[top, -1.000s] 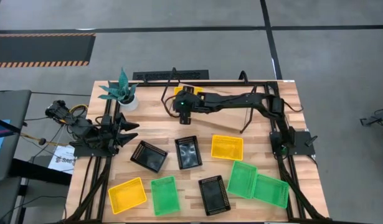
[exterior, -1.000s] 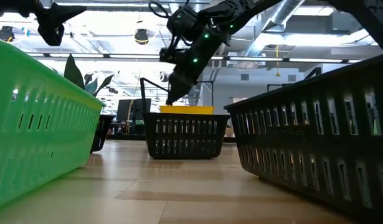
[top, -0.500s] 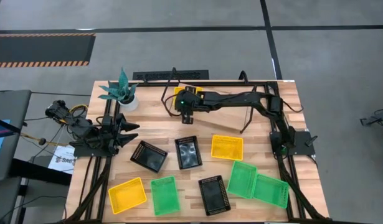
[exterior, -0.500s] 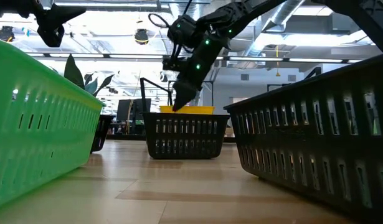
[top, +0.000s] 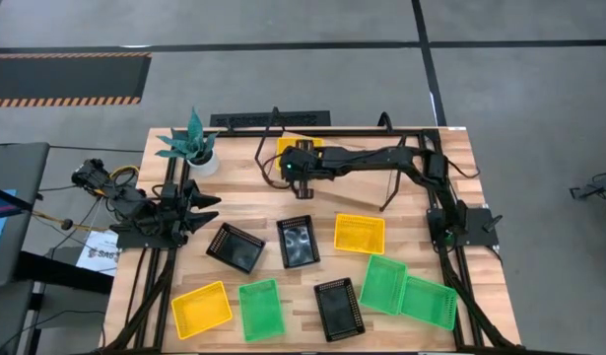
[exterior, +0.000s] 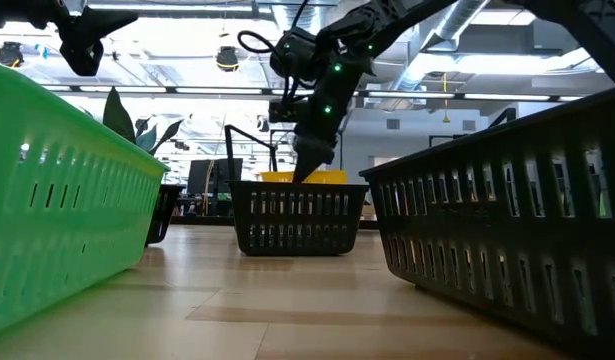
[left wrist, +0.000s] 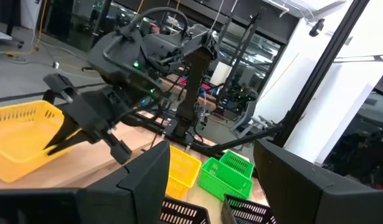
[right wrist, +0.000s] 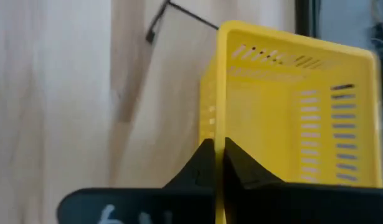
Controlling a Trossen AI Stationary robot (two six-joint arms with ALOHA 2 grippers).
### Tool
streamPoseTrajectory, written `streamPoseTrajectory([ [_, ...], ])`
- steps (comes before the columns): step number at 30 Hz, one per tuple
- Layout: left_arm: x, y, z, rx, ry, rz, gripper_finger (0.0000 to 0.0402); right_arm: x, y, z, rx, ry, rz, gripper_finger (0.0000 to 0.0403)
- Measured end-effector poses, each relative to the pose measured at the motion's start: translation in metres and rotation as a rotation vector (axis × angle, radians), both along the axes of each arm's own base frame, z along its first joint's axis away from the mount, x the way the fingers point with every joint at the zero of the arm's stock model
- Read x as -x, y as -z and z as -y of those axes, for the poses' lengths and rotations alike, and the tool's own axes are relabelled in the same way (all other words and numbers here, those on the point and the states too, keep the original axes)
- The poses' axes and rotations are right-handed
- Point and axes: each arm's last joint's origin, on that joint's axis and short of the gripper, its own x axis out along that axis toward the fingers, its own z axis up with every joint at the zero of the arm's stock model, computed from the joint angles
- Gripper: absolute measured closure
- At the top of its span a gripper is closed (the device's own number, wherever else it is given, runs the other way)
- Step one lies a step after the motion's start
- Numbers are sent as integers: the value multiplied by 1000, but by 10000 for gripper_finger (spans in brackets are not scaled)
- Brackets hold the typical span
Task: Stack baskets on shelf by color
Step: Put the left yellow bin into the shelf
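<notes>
My right gripper (top: 299,168) reaches to the table's far middle and is shut on a yellow basket (top: 295,146); both also show in the low view (exterior: 312,168). Thin black wire legs (top: 387,192) of the shelf stand around it; its board does not stand out from the tabletop in the high view. My left gripper (top: 199,207) waits open and empty at the table's left edge. Other baskets rest on their bottoms on the tabletop: three black (top: 299,242), three green (top: 383,284) and two yellow (top: 360,233). My right gripper pinches one side wall of the yellow basket at its rim (right wrist: 220,127), one finger inside the basket and one outside. The fingers come from above, pointing down. The basket looks tilted in the left wrist view (left wrist: 20,140). I cannot tell whether its bottom touches the wood.
A potted plant (top: 194,143) stands at the far left. A black bar (top: 268,119) lies along the far edge. A black basket (exterior: 299,215) stands in the middle of the low view between a near green one (exterior: 57,200) and a near black one (exterior: 507,220).
My right gripper has moved a little toward the table's right edge and down, turning at the wrist. It has stayed at the yellow basket, which has kept its place at the far middle; more of it now shows beside the gripper.
</notes>
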Motion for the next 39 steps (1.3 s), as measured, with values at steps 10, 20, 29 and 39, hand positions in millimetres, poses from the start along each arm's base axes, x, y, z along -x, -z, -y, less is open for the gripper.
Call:
streamPoseTrajectory([
  [10,0,0,0,4,0,-1,181,19,-20,-34,213,-354,-348,394],
  [20,0,3,0,5,3,-22,181,35,-39,-24,209,-638,-440,387],
  [29,0,3,0,6,4,-22,181,35,-38,-17,172,-726,-406,376],
  [39,0,3,0,6,3,-22,181,37,-38,-5,171,-707,-398,342],
])
